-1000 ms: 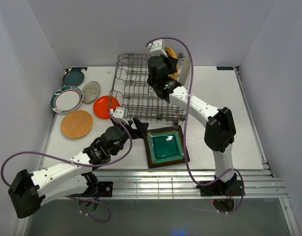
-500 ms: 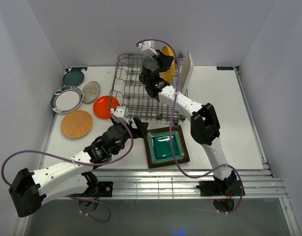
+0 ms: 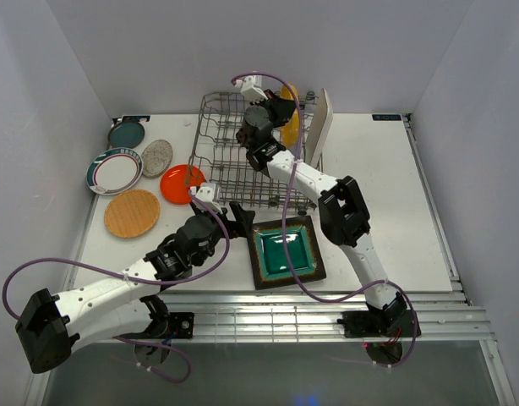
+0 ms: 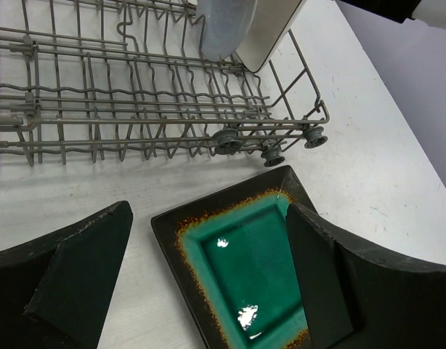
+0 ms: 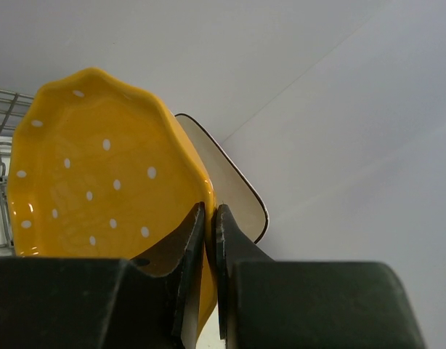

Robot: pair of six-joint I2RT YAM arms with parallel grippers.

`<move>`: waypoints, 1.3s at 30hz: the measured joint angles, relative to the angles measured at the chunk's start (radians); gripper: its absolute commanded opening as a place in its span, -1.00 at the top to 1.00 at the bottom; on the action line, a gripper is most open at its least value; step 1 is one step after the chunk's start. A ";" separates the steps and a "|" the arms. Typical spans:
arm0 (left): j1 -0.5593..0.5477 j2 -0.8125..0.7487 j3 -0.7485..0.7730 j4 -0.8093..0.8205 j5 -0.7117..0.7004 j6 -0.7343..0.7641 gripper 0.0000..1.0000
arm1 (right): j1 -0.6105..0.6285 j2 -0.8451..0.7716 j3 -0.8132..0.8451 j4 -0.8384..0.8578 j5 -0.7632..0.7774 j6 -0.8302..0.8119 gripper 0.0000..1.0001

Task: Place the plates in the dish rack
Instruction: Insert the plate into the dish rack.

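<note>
White table (image 3: 386,194): dish rack (image 3: 230,173), green square plate (image 3: 284,251), five round plates (image 3: 132,212)

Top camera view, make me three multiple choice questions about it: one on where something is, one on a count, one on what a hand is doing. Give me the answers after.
1. Where is the square plate with the green centre?
A. Standing in the dish rack
B. Held up in the air
C. Flat on the table, just in front of the rack

2. How many round plates lie on the table left of the rack?
A. Five
B. Three
C. Seven

3. What state is the right hand in?
A. Open and empty
B. Shut on the yellow scalloped plate
C. Shut on a wire of the rack

Answers:
1 C: it lies flat by the rack's near side.
2 A: teal plate, speckled grey plate, teal-rimmed white plate, orange plate, wood-tone plate.
3 B: its fingers pinch the yellow rim.
</note>
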State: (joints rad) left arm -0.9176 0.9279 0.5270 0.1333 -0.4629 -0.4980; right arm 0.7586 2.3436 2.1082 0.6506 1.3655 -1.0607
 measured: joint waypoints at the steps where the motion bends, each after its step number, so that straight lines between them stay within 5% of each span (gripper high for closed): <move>1: 0.000 0.000 0.000 0.000 0.000 0.000 -0.96 | -0.001 0.003 0.000 0.008 0.002 -0.002 0.84; 39: 0.000 0.000 0.007 -0.009 0.002 0.000 -0.96 | -0.030 0.123 0.016 0.025 0.022 0.010 0.85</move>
State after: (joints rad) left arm -0.9176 0.9279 0.5343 0.1246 -0.4614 -0.4984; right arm 0.7288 2.4664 2.1246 0.6754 1.3876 -1.0508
